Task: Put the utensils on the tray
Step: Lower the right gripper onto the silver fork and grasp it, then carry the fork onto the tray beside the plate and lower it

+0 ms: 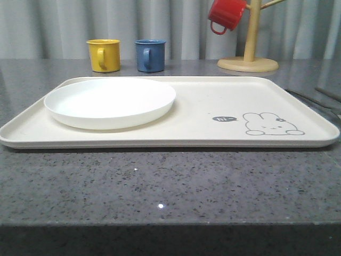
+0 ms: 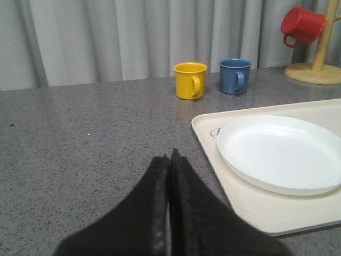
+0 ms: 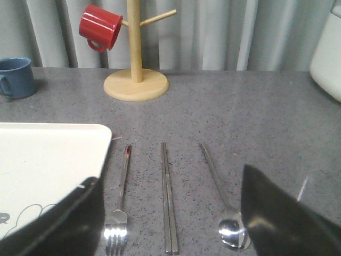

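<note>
Three silver utensils lie side by side on the grey table just right of the tray (image 3: 48, 160): a fork (image 3: 121, 198) nearest the tray, a pair of chopsticks (image 3: 168, 202) in the middle, and a spoon (image 3: 222, 205) on the far side. My right gripper (image 3: 169, 178) hangs open above them, its fingers straddling all three, with nothing held. The cream tray (image 1: 202, 114) with the rabbit drawing spans the table's middle. My left gripper (image 2: 169, 160) is shut and empty over bare table, left of the tray's rim (image 2: 205, 140).
A round white plate (image 1: 109, 102) sits on the tray's left half. A yellow mug (image 1: 104, 54) and a blue mug (image 1: 149, 55) stand behind the tray. A red mug (image 1: 226, 14) hangs on a wooden mug tree (image 1: 248, 63) at the back right. A white container (image 3: 327, 53) stands further right.
</note>
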Motion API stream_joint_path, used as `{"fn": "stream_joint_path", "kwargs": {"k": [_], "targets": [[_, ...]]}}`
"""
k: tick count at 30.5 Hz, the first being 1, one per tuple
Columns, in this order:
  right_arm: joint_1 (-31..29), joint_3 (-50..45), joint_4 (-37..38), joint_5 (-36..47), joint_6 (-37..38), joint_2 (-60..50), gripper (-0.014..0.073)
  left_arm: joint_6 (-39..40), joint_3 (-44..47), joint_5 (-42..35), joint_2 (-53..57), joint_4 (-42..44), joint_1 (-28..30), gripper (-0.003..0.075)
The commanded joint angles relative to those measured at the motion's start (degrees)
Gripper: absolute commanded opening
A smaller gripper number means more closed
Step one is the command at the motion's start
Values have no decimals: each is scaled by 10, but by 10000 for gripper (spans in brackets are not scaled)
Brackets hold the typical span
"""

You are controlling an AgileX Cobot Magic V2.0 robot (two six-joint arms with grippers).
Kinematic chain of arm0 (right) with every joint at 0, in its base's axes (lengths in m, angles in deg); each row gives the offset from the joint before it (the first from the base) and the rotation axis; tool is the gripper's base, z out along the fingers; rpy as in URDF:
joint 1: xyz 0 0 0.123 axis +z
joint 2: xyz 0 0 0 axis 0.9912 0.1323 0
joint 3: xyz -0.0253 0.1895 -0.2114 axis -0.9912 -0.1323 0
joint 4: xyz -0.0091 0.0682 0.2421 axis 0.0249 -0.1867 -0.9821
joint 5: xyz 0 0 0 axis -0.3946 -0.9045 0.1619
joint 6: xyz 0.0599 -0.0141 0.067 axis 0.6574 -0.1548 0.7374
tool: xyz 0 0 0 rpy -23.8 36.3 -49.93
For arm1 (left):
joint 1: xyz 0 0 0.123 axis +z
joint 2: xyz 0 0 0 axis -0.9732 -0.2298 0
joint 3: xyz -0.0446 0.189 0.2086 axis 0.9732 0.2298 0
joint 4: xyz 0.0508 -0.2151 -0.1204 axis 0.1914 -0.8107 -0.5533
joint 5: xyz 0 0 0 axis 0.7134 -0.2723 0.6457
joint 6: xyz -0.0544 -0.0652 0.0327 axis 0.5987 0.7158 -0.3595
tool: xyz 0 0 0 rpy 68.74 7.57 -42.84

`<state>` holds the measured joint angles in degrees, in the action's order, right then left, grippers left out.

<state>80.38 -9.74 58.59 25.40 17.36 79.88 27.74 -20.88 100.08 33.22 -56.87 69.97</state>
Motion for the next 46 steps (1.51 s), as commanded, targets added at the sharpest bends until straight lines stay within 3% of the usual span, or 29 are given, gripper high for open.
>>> {"fn": "stream_joint_path", "kwargs": {"k": [1,5,16,21,35,43,46], "targets": [[-3,41,2,37,-3,55,440,7,-14,-48,-6,-8,2,-18],[-2,95,2,2,-3,148,369,7,-14,-48,-6,-8,2,-18],[61,280,0,-209,-25,409,369,7,-14,-48,-6,-8,2,-18],[65,354,-20,-267,-25,517,369,7,-14,-48,-6,-8,2,-18],[65,430,-38,-256,-25,688,357,7,-14,-48,-6,-8,2,-18],[65,430,-38,-248,-25,706,229,7,-14,-48,-6,-8,2,-18],[65,430,-38,-255,-25,706,108,7,-14,-48,-6,-8,2,-18]]}}
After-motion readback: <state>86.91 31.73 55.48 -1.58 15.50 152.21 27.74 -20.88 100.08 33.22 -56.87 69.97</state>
